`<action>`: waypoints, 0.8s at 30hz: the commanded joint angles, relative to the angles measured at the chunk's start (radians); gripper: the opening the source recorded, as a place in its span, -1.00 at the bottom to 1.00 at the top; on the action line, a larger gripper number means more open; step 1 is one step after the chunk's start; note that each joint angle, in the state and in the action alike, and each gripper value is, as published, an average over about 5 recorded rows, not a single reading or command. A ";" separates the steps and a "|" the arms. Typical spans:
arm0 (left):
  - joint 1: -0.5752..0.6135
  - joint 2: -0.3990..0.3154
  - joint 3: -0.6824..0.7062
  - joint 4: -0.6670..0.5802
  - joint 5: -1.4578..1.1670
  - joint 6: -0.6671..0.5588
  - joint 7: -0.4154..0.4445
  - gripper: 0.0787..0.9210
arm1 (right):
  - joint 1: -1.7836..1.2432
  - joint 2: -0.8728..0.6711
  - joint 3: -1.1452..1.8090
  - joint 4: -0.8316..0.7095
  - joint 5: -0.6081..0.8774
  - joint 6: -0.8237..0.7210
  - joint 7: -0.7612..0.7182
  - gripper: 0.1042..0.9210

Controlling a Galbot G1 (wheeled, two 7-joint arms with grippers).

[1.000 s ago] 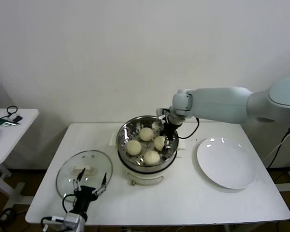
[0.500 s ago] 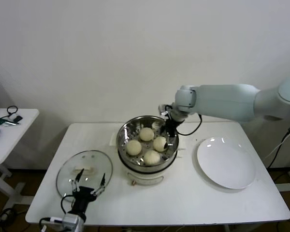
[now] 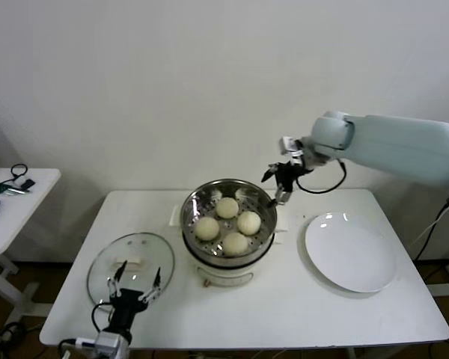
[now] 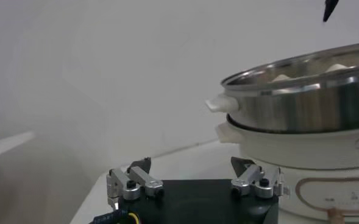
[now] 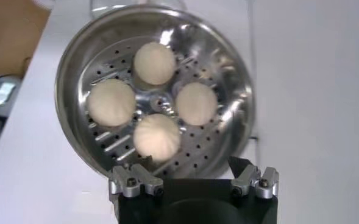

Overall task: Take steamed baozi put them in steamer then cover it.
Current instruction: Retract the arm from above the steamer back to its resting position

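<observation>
Several cream-white baozi (image 3: 226, 207) lie in the shiny steel steamer (image 3: 263, 233) on its cream pot base at the table's middle. They also show in the right wrist view (image 5: 156, 135), inside the steamer basket (image 5: 228, 79). My right gripper (image 3: 278, 185) is open and empty, raised above the steamer's back right rim. The glass cover (image 3: 151, 249) with its cream handle lies flat on the table at the front left. My left gripper (image 3: 133, 286) is open and empty, low at the front edge just before the cover. The steamer (image 4: 301, 103) shows in the left wrist view.
A flat white plate (image 3: 350, 251) lies empty at the right of the table. A small side table (image 3: 15, 202) with cables stands at the far left. A white wall runs behind the table.
My right gripper has lifted out of the steamer and pulled back to the right, leaving the baozi inside. The left arm has barely moved.
</observation>
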 commanded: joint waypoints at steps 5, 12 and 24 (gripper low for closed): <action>0.004 -0.040 -0.020 -0.015 0.043 0.005 -0.004 0.77 | -0.475 -0.420 0.542 0.103 -0.114 0.246 0.247 0.76; -0.010 -0.041 -0.039 -0.023 0.089 0.011 -0.018 0.77 | -1.054 -0.432 1.150 0.112 -0.190 0.285 0.307 0.76; -0.026 -0.028 -0.055 -0.027 0.284 0.042 -0.028 0.77 | -1.620 -0.291 1.780 0.182 -0.259 0.328 0.409 0.76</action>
